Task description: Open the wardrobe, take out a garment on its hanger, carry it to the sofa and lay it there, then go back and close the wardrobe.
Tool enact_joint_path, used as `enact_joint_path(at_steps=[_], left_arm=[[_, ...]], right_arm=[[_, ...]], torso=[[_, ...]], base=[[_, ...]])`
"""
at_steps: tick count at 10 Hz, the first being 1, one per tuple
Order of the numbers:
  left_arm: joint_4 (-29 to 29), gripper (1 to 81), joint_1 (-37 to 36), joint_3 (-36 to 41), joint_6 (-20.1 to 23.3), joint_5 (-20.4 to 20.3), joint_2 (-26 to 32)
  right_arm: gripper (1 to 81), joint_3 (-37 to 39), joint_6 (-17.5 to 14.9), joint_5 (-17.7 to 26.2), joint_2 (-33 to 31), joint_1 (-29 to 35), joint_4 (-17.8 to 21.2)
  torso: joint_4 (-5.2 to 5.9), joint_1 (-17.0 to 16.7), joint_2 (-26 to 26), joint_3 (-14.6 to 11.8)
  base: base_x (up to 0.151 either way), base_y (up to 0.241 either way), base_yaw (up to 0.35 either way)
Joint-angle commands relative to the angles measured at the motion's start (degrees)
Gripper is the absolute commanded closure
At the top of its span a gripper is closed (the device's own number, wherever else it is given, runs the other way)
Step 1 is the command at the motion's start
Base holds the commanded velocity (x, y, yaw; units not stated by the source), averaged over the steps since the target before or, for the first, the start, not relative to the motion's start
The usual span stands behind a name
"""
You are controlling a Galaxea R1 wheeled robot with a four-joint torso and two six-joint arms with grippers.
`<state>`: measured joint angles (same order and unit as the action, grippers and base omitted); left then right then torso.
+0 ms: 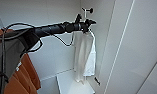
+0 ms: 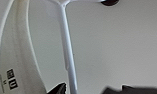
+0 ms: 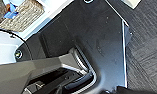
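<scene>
Just below the left hand (image 1: 90,23) — the garment (image 1: 84,53) hangs.

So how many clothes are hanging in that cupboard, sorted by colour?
White garment: 1
Orange garment: 1
Total: 2, hanging inside the white wardrobe. The left gripper is up at the white one's hanger.

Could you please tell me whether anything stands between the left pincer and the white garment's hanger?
Nothing visible does. The left pincer is already at the hanger above the white garment. The orange garment hangs apart, on the other side.
</scene>
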<state>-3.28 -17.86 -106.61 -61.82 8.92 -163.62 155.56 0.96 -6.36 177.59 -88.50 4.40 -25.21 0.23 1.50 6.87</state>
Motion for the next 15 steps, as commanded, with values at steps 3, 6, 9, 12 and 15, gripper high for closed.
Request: enact_joint_path(at_steps=[3,6,9,12,15], left_arm=[[0.5,1.0,-11.1,-1.7,-0.1,-6.5,0.0],[0.5,1.0,-10.5,-1.9,0.2,-9.5,-1.0],[0.6,1.0,-10.1,-1.5,0.3,-9.7,-1.4],[1.3,81.1,-9.1,-2.4,0.4,-9.8,-2.5],[1.3,81.1,-9.2,-2.6,0.3,-10.5,-2.9]], right_arm=[[1.0,-0.4,0.0,2.9,0.2,1.4,0.3],[1.0,-0.4,0.0,2.9,0.2,1.3,0.3],[1.0,-0.4,0.0,2.9,0.2,1.1,0.3],[1.0,-0.4,0.0,2.9,0.2,0.9,0.3],[1.0,-0.4,0.0,2.9,0.2,0.8,0.3]], torso=[[0.00,0.0,0.0,0.0],[0.00,0.0,0.0,0.0],[0.00,0.0,0.0,0.0],[0.00,0.0,0.0,0.0],[0.00,0.0,0.0,0.0]], base=[[0.000,0.000,0.000],[0.000,0.000,0.000],[0.000,0.000,0.000],[0.000,0.000,0.000],[0.000,0.000,0.000]])
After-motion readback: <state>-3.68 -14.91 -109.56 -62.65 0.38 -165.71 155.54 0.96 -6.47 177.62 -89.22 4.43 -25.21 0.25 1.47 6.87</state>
